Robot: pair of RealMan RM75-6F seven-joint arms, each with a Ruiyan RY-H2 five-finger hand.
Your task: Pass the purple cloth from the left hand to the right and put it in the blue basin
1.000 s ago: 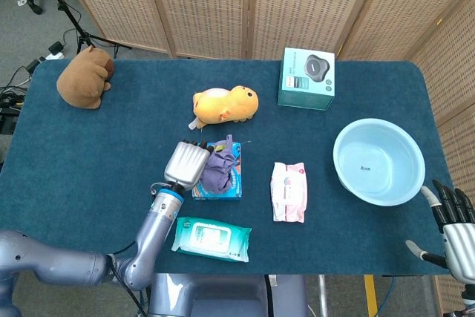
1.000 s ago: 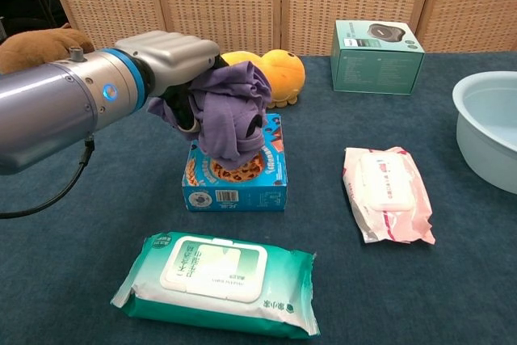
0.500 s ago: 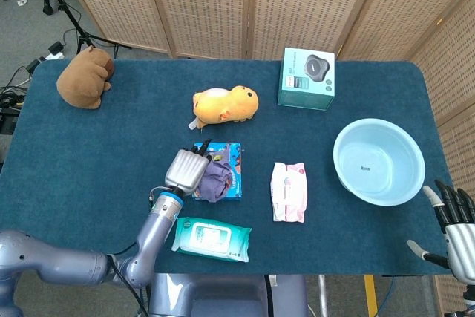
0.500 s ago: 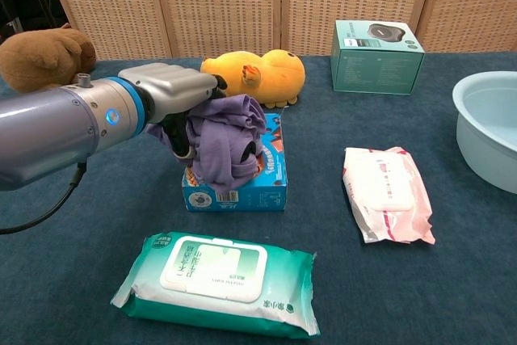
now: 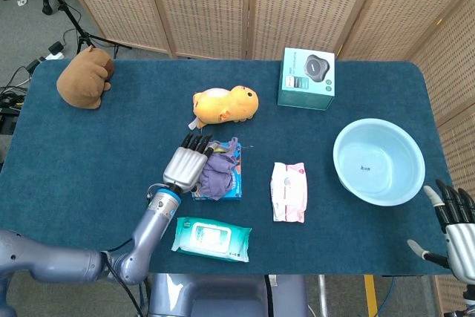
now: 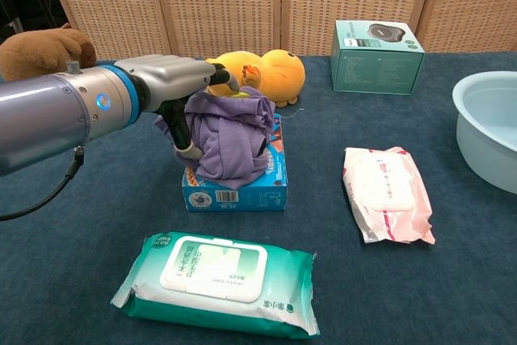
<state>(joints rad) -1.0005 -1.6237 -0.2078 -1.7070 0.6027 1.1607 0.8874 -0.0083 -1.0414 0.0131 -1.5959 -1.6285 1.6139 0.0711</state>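
Fingers (image 6: 212, 75) now apparently off purple cloth (image 6: 230, 135)

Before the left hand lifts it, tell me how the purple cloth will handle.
The purple cloth lies crumpled and draped over the blue box, so it is probably floppy and light. Loose folds may sag or snag on the box beneath the left hand.

Between the blue box (image 5: 222, 177) and the blue basin (image 5: 378, 161) lay the pink wipes pack (image 5: 288, 191), with bare worktop (image 5: 319, 206) on both its sides. The green wipes pack (image 5: 211, 238) blocked the near edge; the yellow plush (image 5: 225, 105) and teal carton (image 5: 306, 79) stood farther back.
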